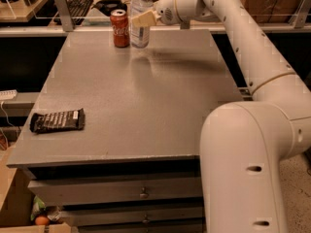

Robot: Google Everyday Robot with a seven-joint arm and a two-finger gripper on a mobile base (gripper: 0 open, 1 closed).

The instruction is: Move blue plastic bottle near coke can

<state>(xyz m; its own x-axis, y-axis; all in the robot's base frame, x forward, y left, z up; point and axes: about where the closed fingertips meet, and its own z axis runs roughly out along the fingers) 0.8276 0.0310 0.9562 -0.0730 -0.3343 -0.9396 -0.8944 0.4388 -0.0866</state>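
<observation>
Hand (141,19) is up at the bench's (146,106) 12 o'clock edge, fingers opening at the bottle (139,36) at mid-height. Bottle stands upright, just beside the can (120,28), at the can's 3 o'clock; whether they touch, I can't tell. White arm (233,13) reaches in from 3 o'clock. Dark wrapper (57,120) lies flat at 8 o'clock, well apart.

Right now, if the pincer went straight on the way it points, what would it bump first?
The pincer is opening at the blue plastic bottle; going on, it would probably push that into the coke can right beside it.
</observation>
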